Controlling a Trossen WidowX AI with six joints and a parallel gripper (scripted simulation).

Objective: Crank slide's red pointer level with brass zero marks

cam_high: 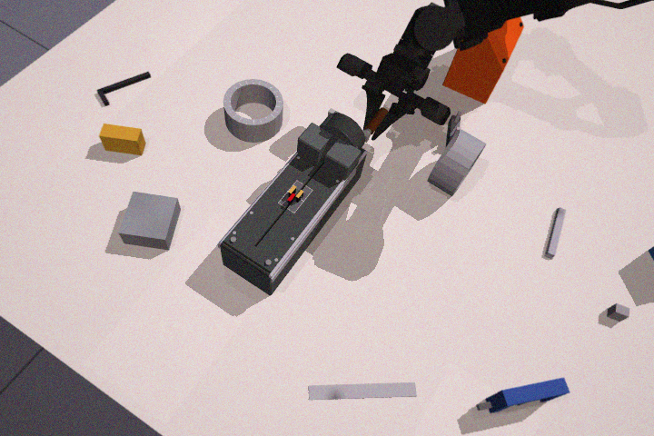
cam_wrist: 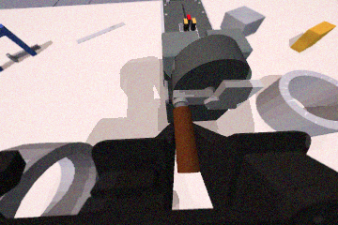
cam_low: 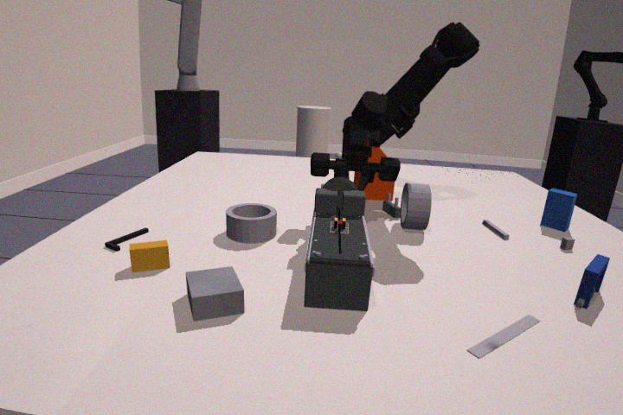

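The dark machine (cam_high: 266, 226) (cam_low: 337, 284) has a drum (cam_high: 344, 125) (cam_wrist: 214, 56) at its crank end. Its red pointer (cam_high: 291, 197) (cam_low: 340, 222) (cam_wrist: 189, 17) sits slightly off the two brass marks (cam_high: 299, 193) (cam_wrist: 193, 22), on the side away from the drum. My gripper (cam_high: 371, 130) (cam_wrist: 180, 126) is shut on the brown crank handle (cam_high: 378, 121) (cam_wrist: 187, 145), with one finger on each side. The grey crank arm (cam_wrist: 195, 97) runs from the handle across the drum's face. In the exterior view the machine hides the handle and fingertips.
A grey ring (cam_high: 253, 121) (cam_low: 251, 227) (cam_wrist: 294, 100) stands beside the drum. A grey wheel-like part (cam_high: 455, 163) (cam_low: 415, 206) is on the other side, near the gripper. A grey block (cam_high: 150, 218) and a yellow block (cam_high: 122, 138) lie farther off. The orange stand (cam_high: 480, 69) is behind the gripper.
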